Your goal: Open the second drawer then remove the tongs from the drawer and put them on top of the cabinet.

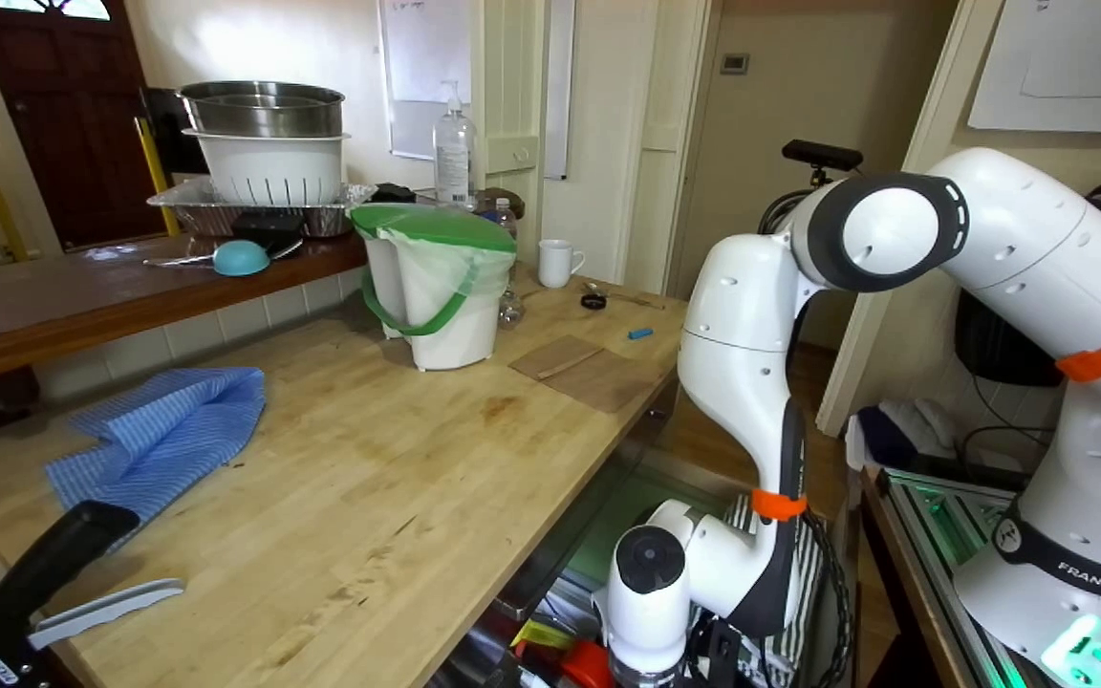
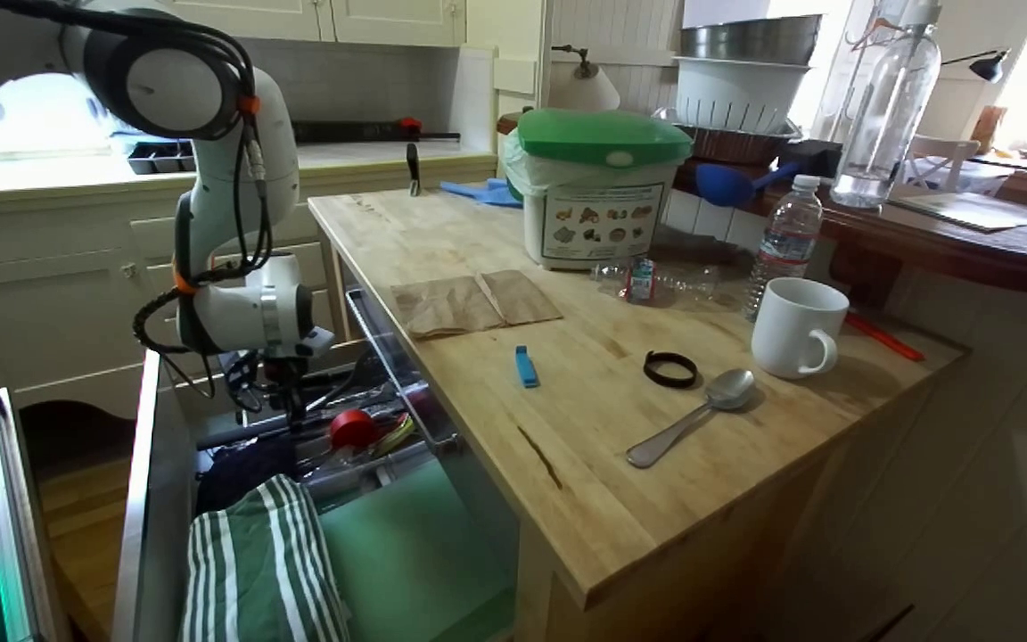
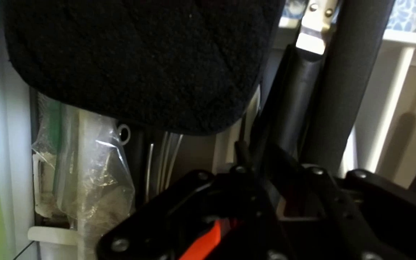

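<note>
The second drawer [image 2: 141, 464] is pulled out from the cabinet, whose light wooden top shows in both exterior views [image 1: 369, 497] [image 2: 442, 401]. My gripper [image 2: 293, 415] points down into the drawer among the utensils. In the wrist view, a slim dark item with a silver riveted end, apparently the tongs [image 3: 298, 97], runs down toward my gripper [image 3: 258, 146]. The fingertips stand a little apart, with part of the dark item seemingly between them. It is too dark to tell whether they press on it. The lower part of the tongs is hidden by the fingers.
Beside the tongs lie a thick dark handle [image 3: 352, 83], a black mitt-like cloth [image 3: 139, 61] and plastic bags [image 3: 103, 169]. A striped towel [image 2: 264, 553] lies in the drawer. A bucket [image 1: 450, 315], brown paper [image 1: 598, 373], blue cloth [image 1: 178, 420] and mug [image 1: 556, 263] stand or lie on the top.
</note>
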Controlling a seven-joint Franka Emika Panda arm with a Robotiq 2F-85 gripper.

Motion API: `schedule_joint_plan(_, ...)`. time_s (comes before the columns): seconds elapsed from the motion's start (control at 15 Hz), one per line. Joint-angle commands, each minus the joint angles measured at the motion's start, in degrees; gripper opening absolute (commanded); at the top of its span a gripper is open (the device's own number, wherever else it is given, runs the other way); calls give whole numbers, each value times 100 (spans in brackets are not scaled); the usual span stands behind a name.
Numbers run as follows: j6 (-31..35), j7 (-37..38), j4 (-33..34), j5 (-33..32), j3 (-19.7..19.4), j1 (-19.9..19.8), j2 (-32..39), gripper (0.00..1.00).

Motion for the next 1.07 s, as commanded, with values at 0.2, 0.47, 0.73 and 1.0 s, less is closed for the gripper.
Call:
schedule_joint_plan(0.2, 27, -126, -240, -60, 67, -6, -180, 77)
schedule_joint_plan(0.47, 232, 246, -290, -379, -121, 137, -361, 100)
schedule_joint_plan(0.73, 209, 819, 35, -673, -362, 300, -325, 100)
schedule_joint_plan(1.0, -9, 1291, 400, -802, -520, 620, -88, 100)
